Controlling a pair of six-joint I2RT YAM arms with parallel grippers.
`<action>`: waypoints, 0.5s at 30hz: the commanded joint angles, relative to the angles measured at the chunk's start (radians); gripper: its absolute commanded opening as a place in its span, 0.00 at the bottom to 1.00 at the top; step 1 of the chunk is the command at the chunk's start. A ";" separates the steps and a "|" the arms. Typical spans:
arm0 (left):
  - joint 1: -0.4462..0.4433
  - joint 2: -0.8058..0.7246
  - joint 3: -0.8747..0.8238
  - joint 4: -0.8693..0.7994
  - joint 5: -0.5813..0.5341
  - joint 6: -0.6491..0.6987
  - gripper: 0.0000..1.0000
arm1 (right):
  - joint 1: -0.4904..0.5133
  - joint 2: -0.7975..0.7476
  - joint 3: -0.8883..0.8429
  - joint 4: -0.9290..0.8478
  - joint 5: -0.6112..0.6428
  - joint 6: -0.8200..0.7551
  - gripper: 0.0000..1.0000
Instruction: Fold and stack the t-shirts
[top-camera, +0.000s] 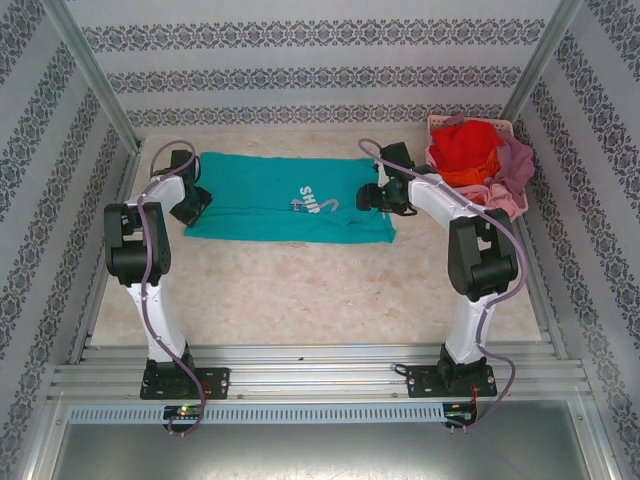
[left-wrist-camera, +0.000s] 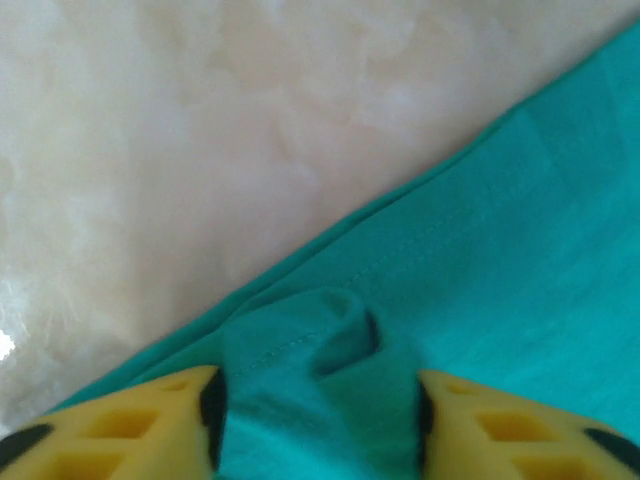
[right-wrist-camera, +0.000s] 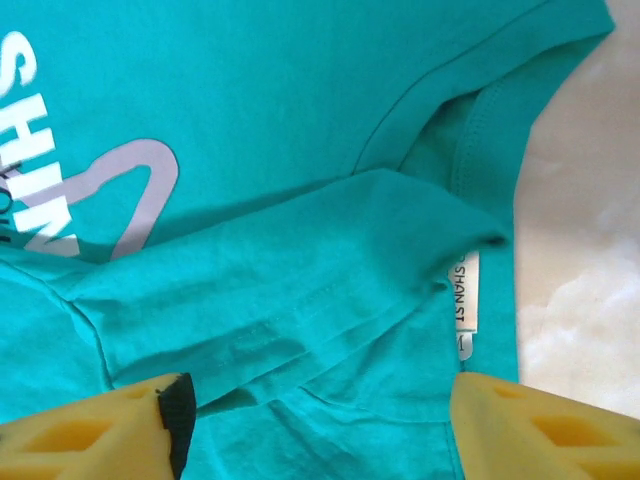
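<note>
Overhead, a teal t-shirt (top-camera: 270, 205) lies partly folded on the table (top-camera: 300, 290), close to its far edge and stretched left to right between the two arms. Its white chest lettering (top-camera: 307, 195) faces up, right of the shirt's middle.

The left gripper (top-camera: 197, 207) sits low at the shirt's left edge. In the left wrist view its yellow fingers (left-wrist-camera: 150, 420) stand apart, with a puckered fold of teal hem bunched in the gap. Whether the pads press that fold cannot be told. Bare table shows beyond the hem.

The right gripper (top-camera: 368, 197) sits at the shirt's right end, over the neck opening. In the right wrist view its fingers (right-wrist-camera: 100, 430) are spread wide above the cloth, clamping nothing. Between them lies a folded flap of teal cloth, with a white neck label (right-wrist-camera: 463, 300) just beside it.

A pink lattice basket (top-camera: 440, 125) stands in the far right corner of the table, near the shirt's right end but apart from it. Heaped in it are a red t-shirt (top-camera: 465, 145) uppermost, an orange t-shirt (top-camera: 465, 178) beneath, and a mauve-pink t-shirt (top-camera: 515, 170) draped over the right rim.
</note>
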 joint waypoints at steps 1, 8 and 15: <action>0.008 -0.064 -0.027 -0.003 0.000 0.028 0.81 | -0.005 -0.116 -0.067 0.083 0.042 0.005 0.80; -0.024 -0.161 -0.161 0.074 0.008 0.067 1.00 | 0.089 -0.095 -0.134 0.148 0.072 -0.008 0.81; -0.021 -0.116 -0.239 0.179 0.064 0.095 0.96 | 0.094 0.039 -0.118 0.173 0.050 0.091 0.74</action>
